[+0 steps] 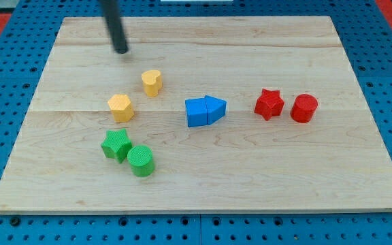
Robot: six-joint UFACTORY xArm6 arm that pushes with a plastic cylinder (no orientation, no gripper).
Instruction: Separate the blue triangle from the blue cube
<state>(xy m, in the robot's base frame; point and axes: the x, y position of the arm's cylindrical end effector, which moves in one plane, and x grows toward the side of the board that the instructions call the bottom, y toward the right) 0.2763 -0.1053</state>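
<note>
**Blue pair joined, rod well away**

Near the board's middle, the blue cube (197, 113) touches the blue triangle (216, 109) on its right. Both look light, rigid, easily slid; push at the seam. Toward the far-left corner, my tip (120, 50) holds nothing and touches no block.

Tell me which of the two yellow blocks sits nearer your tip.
The upper yellow block, toward the view's top, is nearer my tip. The other yellow block, a hexagon, lies lower and further left, just above the green star.
</note>
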